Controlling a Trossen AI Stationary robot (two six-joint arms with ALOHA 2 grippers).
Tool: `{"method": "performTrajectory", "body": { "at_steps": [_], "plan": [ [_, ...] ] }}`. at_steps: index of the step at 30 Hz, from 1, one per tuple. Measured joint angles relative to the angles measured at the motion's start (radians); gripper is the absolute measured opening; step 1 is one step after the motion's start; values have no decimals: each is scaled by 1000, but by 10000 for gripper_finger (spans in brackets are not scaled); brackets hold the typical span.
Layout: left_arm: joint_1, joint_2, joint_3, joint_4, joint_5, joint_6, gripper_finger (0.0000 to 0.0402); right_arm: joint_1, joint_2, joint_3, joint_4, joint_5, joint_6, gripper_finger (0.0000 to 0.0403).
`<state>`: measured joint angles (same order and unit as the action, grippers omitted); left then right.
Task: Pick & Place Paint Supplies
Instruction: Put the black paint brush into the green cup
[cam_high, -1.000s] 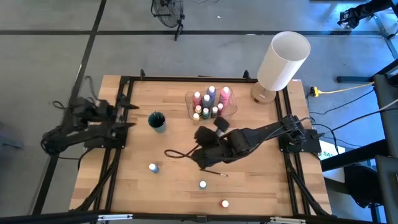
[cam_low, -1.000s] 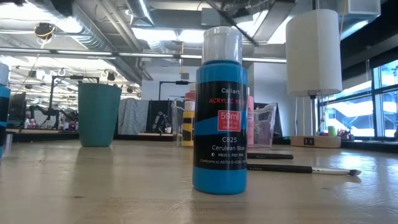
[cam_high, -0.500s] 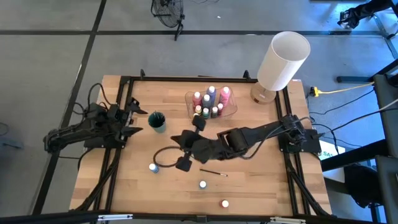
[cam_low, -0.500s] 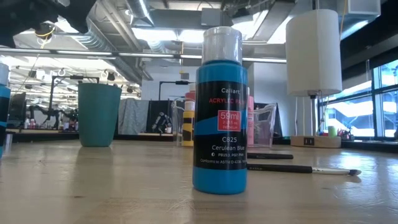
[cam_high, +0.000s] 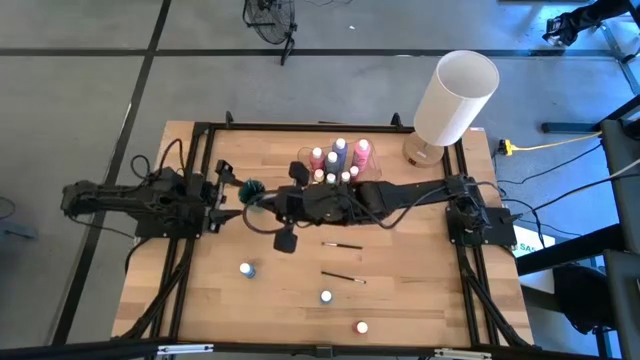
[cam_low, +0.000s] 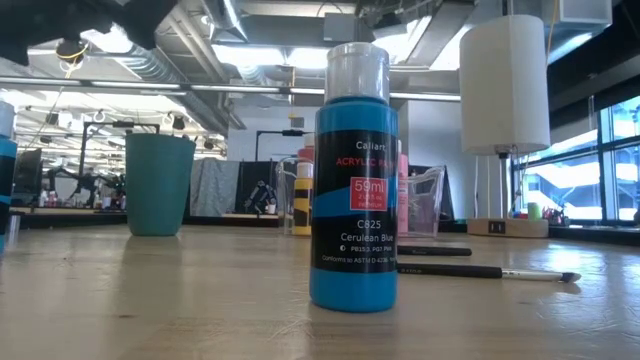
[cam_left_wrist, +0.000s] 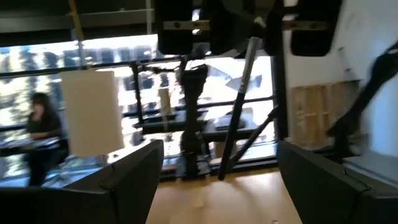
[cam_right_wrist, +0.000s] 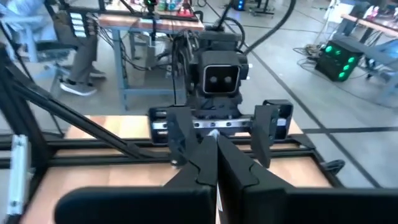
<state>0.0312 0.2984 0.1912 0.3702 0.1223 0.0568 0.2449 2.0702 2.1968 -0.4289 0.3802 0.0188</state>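
open bare wood across the near half of the table (cam_high: 420, 290), broken only by three small bottles well apart from one another: a blue one (cam_high: 246, 269), a second (cam_high: 326, 296) and a red one (cam_high: 361, 326), plus two thin paintbrushes (cam_high: 342, 245) (cam_high: 343, 277) lying flat near the middle. crowded toward the far edge, with a cluster of paint bottles (cam_high: 338, 160) in a clear holder, a teal cup (cam_high: 252, 190) just beside the left gripper (cam_high: 222, 190), and the right arm (cam_high: 400, 195) stretched across between them, its gripper (cam_high: 262, 203) near the cup. blocked at the far right corner by the tall white lamp (cam_high: 455, 97).

open jaws frame a white lamp (cam_left_wrist: 92, 112) and table (cam_left_wrist: 217, 196).
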Motion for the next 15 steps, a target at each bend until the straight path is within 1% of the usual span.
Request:
{"method": "performTrajectory", "body": {
  "at_steps": [3, 8, 10, 12, 15],
  "plan": [
    [-37, 58, 27, 7, -98, 35, 308, -20, 2, -1, 5, -27, -35, 0],
    [-88, 149, 59, 34, -110, 60, 308, -50, 14, -1, 27, -81, -71, 0],
    [-104, 188, 60, 61, -144, 62, 308, -60, 31, 0, 55, -109, -72, 0],
    [-114, 226, 60, 89, -176, 62, 308, -64, 41, -1, 39, -112, -72, 0],
    [-128, 266, 60, 119, -185, 62, 308, -63, 54, -1, 40, -113, -79, 0]
  ]
}}
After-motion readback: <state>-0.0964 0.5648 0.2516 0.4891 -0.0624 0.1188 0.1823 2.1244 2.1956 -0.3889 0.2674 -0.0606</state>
